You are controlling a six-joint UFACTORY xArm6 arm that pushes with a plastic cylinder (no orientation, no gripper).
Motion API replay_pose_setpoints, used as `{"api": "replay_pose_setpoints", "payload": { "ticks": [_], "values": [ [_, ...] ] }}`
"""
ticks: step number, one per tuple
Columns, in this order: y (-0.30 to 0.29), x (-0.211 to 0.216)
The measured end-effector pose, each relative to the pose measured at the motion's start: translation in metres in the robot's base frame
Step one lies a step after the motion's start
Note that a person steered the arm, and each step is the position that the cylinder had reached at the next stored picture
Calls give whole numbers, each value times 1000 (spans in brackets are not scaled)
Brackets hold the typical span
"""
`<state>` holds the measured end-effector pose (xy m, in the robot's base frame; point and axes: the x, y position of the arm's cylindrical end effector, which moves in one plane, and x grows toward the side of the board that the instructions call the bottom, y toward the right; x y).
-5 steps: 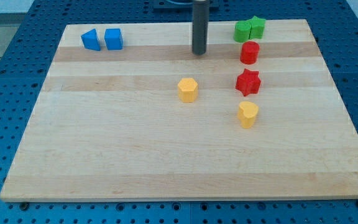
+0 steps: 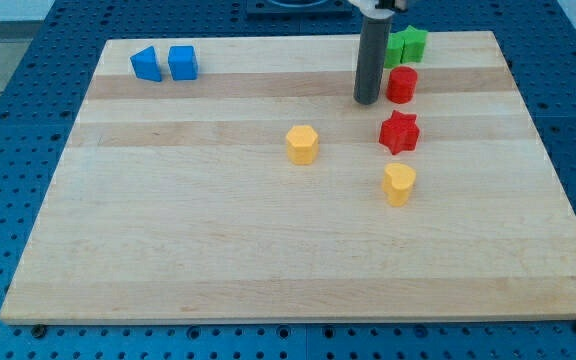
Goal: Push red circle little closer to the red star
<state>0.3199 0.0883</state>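
The red circle (image 2: 401, 85) stands near the view's top right on the wooden board (image 2: 218, 250). The red star (image 2: 399, 132) lies just below it, a small gap apart. My tip (image 2: 367, 101) rests on the board just left of the red circle, close to it, and up and left of the red star. I cannot tell whether the tip touches the circle.
Two green blocks (image 2: 406, 45) sit right above the red circle, partly behind the rod. A yellow hexagon (image 2: 302, 144) lies left of the star. A yellow heart (image 2: 399, 184) lies below the star. Two blue blocks (image 2: 165, 63) are at the top left.
My tip has moved to the view's right and slightly down, from the top middle to just beside the red circle. The blocks have not moved.
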Motion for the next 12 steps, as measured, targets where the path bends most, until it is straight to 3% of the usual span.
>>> {"api": "replay_pose_setpoints", "payload": {
  "ticks": [2,3,4,6,7,8,10,11,12],
  "values": [
    [22,-39],
    [54,-32],
    [61,7],
    [92,-4],
    [132,21],
    [102,60],
    [53,86],
    [68,87],
    [119,74]
  ]
}}
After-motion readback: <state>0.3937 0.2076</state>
